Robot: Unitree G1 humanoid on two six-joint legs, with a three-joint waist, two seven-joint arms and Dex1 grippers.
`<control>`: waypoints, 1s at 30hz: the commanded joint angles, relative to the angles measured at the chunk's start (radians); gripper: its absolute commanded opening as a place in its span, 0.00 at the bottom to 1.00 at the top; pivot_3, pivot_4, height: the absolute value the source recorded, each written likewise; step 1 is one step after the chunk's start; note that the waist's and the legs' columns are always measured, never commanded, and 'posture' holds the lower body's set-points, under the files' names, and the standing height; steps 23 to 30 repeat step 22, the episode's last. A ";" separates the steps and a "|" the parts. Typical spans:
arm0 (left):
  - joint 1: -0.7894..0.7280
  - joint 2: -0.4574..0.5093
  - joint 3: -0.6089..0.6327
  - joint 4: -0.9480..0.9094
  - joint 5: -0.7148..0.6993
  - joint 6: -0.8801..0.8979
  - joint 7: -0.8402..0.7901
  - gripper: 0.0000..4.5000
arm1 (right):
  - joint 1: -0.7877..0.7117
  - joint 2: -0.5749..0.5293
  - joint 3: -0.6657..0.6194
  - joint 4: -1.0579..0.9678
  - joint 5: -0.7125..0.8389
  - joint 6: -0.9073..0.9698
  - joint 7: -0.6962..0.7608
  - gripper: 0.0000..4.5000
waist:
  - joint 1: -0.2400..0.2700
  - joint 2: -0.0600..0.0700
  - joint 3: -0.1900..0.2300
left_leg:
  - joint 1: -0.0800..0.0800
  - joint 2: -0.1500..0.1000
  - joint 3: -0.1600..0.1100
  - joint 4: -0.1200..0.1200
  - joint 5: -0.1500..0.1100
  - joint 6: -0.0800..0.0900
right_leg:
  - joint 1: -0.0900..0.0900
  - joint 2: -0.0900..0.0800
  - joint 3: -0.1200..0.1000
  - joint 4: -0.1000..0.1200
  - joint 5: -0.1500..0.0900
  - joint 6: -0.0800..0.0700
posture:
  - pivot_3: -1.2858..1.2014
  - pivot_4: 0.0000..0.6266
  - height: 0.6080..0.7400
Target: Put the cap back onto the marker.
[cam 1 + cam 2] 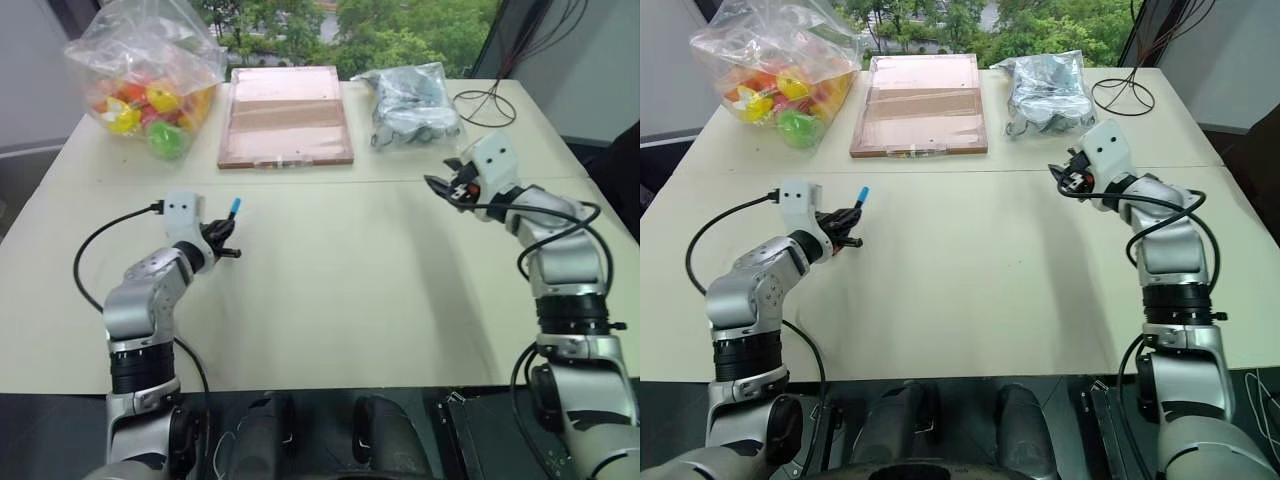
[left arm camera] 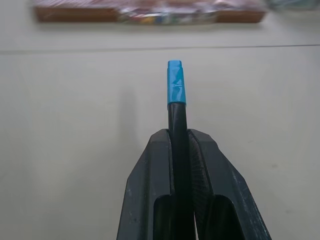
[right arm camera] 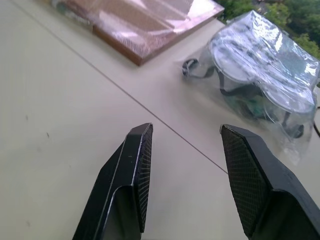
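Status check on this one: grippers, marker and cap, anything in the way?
Left gripper shut on marker, blue cap seated on its end. Right gripper open, empty. Table between arms unobstructed.

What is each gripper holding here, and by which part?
The left gripper is shut on the slim black marker, gripping its black barrel just below the bright blue plastic cap. The right gripper holds nothing; its fingers stand open.
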 commanded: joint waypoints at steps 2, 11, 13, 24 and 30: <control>0.048 0.020 0.010 -0.078 0.012 -0.014 0.079 0.00 | 0.016 0.053 -0.027 -0.094 0.033 0.006 -0.097 0.48 | 0.003 -0.001 0.000 | 0.000 0.000 0.000 0.000 0.000 0.000 | 0.001 0.000 0.000 0.000 0.000 0.000 | 0.52 0.24 1.00; 0.070 0.019 0.012 -0.031 -0.029 -0.076 0.094 0.95 | 0.025 0.033 -0.013 -0.059 0.021 -0.022 -0.124 0.49 | -0.002 -0.001 -0.001 | 0.000 0.000 0.000 0.000 0.000 0.001 | 0.000 0.000 0.000 -0.001 0.000 0.000 | 0.52 0.24 1.00; 0.032 0.049 0.051 -0.045 -0.059 -0.096 0.084 0.95 | 0.016 0.005 -0.040 -0.023 0.018 -0.048 -0.141 0.49 | -0.001 -0.001 0.000 | 0.000 0.000 0.000 0.000 0.000 0.001 | 0.000 0.000 0.000 -0.001 0.000 0.000 | 0.52 0.24 1.00; -0.011 0.365 0.213 0.062 -0.128 -0.165 -0.044 0.95 | 0.050 -0.040 -0.189 0.034 0.101 -0.121 -0.206 0.49 | -0.011 0.000 -0.001 | 0.001 0.000 0.002 -0.004 -0.001 0.001 | 0.000 0.000 0.001 -0.003 0.000 0.000 | 0.52 0.24 1.00; -0.011 0.365 0.213 0.062 -0.128 -0.165 -0.044 0.95 | 0.050 -0.040 -0.189 0.034 0.101 -0.121 -0.206 0.49 | -0.011 0.000 -0.001 | 0.001 0.000 0.002 -0.004 -0.001 0.001 | 0.000 0.000 0.001 -0.003 0.000 0.000 | 0.52 0.24 1.00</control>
